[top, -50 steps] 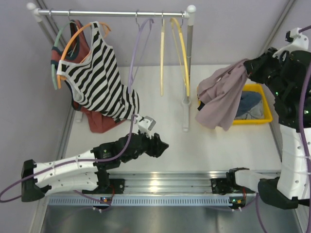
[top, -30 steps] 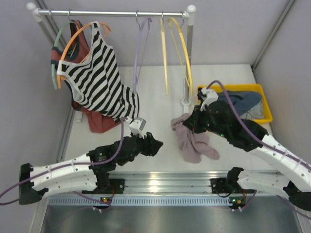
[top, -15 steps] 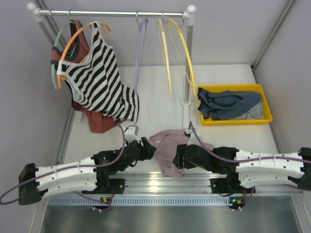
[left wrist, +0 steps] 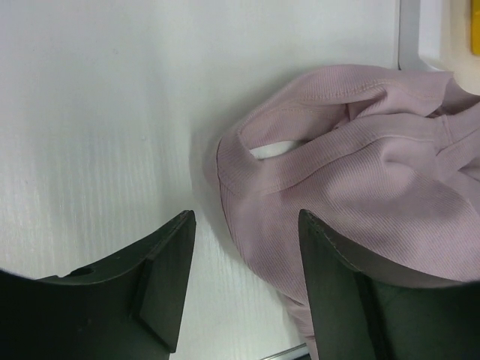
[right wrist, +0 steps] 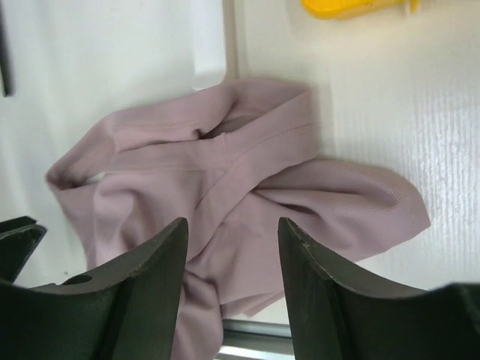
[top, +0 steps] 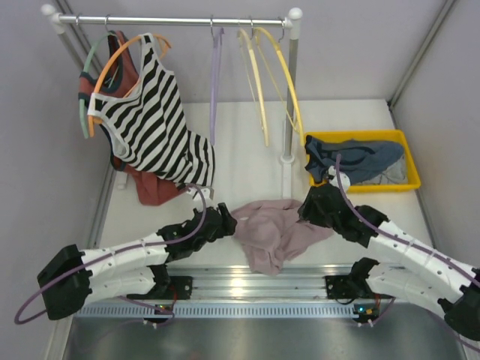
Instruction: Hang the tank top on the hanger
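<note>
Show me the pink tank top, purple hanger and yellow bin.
pink tank top (top: 274,232), top external view, fabric middle.
purple hanger (top: 214,90), top external view, long arm.
yellow bin (top: 382,186), top external view, near rim.

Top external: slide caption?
Tank top lies crumpled on the table between left gripper and right gripper, both open; purple hanger hangs bare on the rail.

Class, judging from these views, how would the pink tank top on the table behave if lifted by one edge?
Probably floppy: the tank top lies crumpled in soft folds on the table, so it would likely sag from one pinch. Likely light: the ribbed fabric looks thin. Pushed, it would probably bunch up.
</note>
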You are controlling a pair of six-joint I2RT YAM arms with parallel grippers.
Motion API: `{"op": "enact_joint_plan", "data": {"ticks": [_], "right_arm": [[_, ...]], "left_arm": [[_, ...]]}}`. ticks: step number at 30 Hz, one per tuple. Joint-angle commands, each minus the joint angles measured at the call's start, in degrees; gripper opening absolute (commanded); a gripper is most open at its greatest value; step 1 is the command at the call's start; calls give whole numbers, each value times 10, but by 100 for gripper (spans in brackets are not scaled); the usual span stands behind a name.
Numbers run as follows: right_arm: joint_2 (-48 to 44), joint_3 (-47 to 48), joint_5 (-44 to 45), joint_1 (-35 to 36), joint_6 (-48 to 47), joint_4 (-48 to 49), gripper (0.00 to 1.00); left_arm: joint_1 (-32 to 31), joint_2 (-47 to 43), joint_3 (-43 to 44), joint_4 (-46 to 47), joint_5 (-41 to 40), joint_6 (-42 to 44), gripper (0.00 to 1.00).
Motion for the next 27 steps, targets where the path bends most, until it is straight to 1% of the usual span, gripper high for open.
{"op": "enact_joint_plan", "data": {"ticks": [1,2,4,6,10,14,15,17,18,19,21,22,23,24,26,27], "right_arm": [[41,-3,-52,-52,-60,56,51],[57,-8,-72,-76,-64,66,50],[69,-18,-87,-94,-71,87,50],[93,-29,-98,-116,-74,118,50],[136,-44,-109,-135,-78,168,52],[186,-57,-121,-141,-77,211,52],[193,-58,-124,-141,-77,223,52],[201,-64,-125,-141,-75,230,45],[200,-65,-124,-141,-74,231,41],[199,-68,-123,-141,-73,232,33],[186,-71,-115,-142,-76,229,25],[181,-70,-111,-141,-79,222,17],[170,-68,-107,-141,-81,218,13],[163,-66,-103,-141,-84,214,6],[142,-59,-93,-141,-91,196,0],[132,-56,-91,-141,-95,190,0]], "left_arm": [[27,36,16,62,51,36,62],[30,43,21,62,53,38,62],[34,56,25,62,56,42,62],[36,64,23,89,59,44,62],[47,91,16,129,85,54,62],[50,118,9,164,90,64,62],[55,126,11,168,94,66,61],[60,148,15,173,105,67,60],[61,154,17,173,106,67,56],[61,159,17,177,107,68,53],[62,161,14,180,103,69,47],[62,160,14,180,101,72,34],[63,158,15,179,98,75,28],[63,158,16,176,96,85,21],[63,148,28,155,91,95,0],[63,142,32,143,87,104,0]]}}
